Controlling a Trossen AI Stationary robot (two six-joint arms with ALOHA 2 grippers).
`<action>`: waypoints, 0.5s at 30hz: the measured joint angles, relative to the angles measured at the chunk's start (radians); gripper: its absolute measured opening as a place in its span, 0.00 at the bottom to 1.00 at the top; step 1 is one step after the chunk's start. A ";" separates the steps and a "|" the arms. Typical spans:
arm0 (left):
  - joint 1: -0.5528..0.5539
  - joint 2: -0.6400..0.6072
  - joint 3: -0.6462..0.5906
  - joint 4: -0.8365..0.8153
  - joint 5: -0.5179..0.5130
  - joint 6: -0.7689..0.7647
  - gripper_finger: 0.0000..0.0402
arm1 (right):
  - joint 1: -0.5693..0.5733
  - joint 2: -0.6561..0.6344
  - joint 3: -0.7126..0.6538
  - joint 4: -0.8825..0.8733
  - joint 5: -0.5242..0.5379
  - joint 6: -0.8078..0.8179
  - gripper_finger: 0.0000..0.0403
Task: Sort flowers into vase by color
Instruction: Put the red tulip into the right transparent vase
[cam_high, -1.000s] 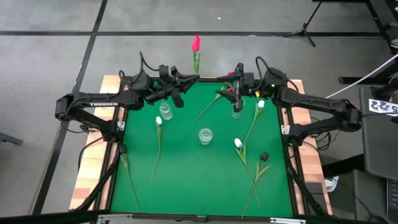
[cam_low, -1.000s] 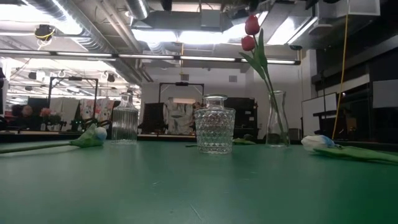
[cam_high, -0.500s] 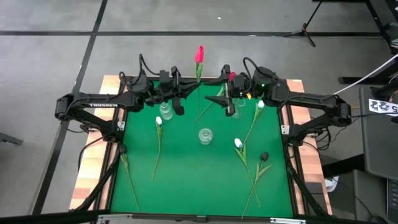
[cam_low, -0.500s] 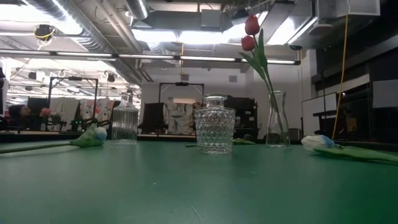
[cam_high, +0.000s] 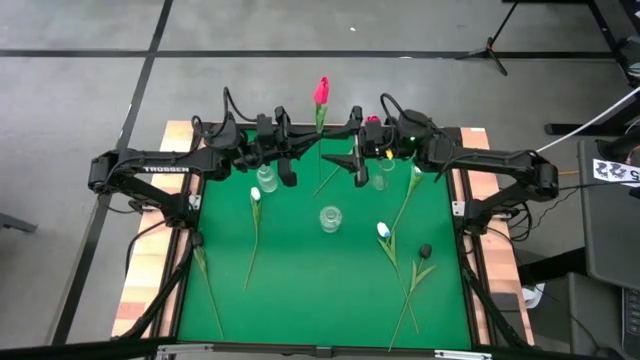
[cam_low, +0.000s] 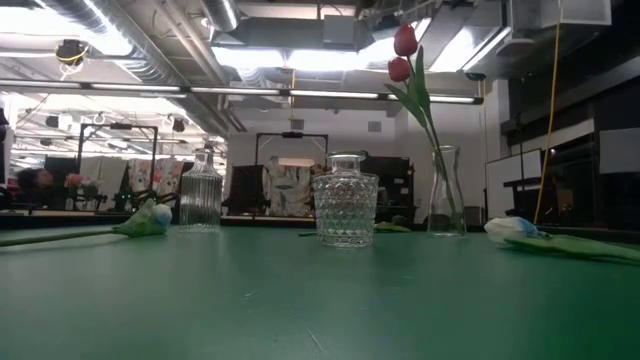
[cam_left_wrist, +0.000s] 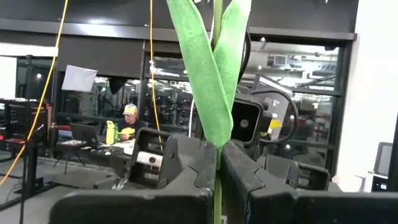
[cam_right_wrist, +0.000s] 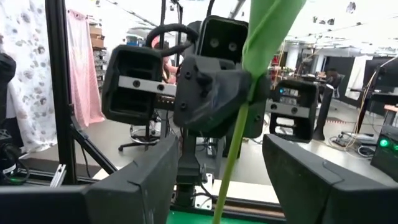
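Note:
My left gripper is over the table's far middle, shut on a red tulip that stands upright, head up. Its stem and leaves rise between the fingers in the left wrist view. My right gripper is open, facing the left one. Its fingers stand on either side of the tulip's hanging stem without touching it. A tall glass vase with two red tulips stands at the far right. A ribbed bottle and a diamond-cut vase stand empty. My left gripper pinches the tulip's stem between its two fingers, just below where the leaves branch. The fingers lie across the stem. The tulip is lifted clear and upright, its lower stem hanging below the hold.
White tulips lie on the green mat: one left of centre, one by the right edge, one right of centre. Two dark tulips also lie there. Another stem lies under the grippers.
My right gripper has moved from above the tall vase toward the table's left, up to the tulip's stem, staying open. The left gripper has kept its hold, and the tulip's head has shifted slightly toward the near edge.

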 joint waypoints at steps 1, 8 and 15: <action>0.000 0.000 0.000 0.000 0.000 0.000 0.01 | 0.000 0.007 0.000 0.014 0.000 0.001 0.58; 0.000 0.000 0.000 -0.001 -0.001 0.001 0.01 | 0.000 0.014 0.000 0.021 0.044 -0.003 0.58; 0.000 0.002 -0.001 -0.001 -0.001 0.001 0.01 | -0.001 0.014 0.000 0.023 0.044 -0.002 0.58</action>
